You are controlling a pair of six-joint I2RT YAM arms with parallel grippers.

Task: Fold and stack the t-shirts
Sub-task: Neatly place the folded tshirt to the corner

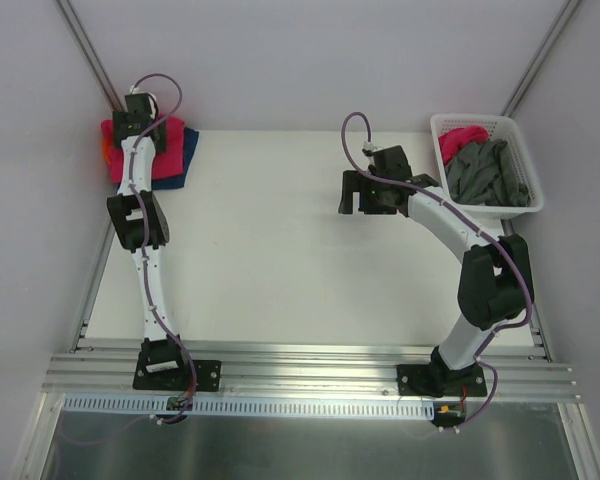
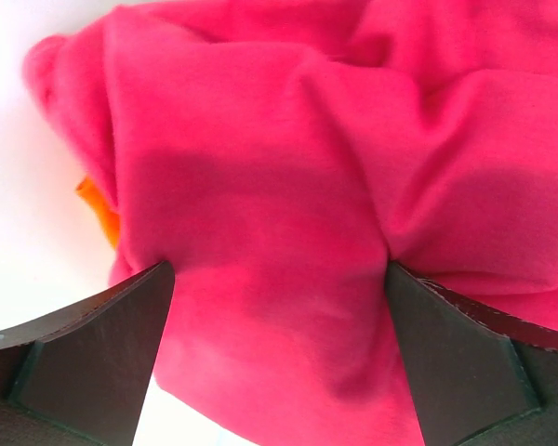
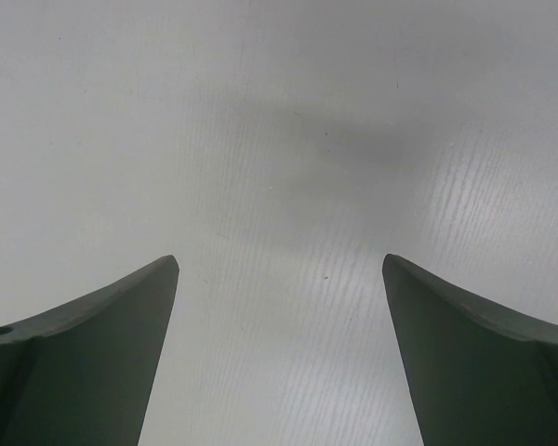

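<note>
Step, my read: the stacking end of the job. Flat white table (image 1: 280,260) is bare across the middle, nothing spread out for folding. White plastic lattice basket (image 1: 525,135), upper right of the top view, holds a heap of grey cloth t-shirts (image 1: 490,175) plus a bit of pink cloth (image 1: 460,137) in its upper left corner, so plenty not yet done.

Pile of t-shirts (image 1: 175,142) sits in the upper left of the top view. Large magenta-pink t-shirt (image 2: 288,167) on top, dark blue t-shirt (image 1: 187,160) showing at the pile's right edge, sliver of orange t-shirt (image 2: 98,209) at its left edge. Pink looks rumpled in the left wrist view, not a crisp fold.

Left gripper (image 2: 279,274) is right on the pile, jaws spread wide, both tips touching pink cloth with a hump of it between them. Not clamped; holds nothing as far as I can judge. Can't tell whether it's letting go or about to pinch.

Right gripper (image 3: 279,265) is centre-right of the top view, jaws wide, nothing in them, only bare table underneath. Well apart from the pile, near the basket's left side.

Next move, judged: left lifts straight off without snagging the pink; right reaches into the basket for a grey one and lays it on the open table.
</note>
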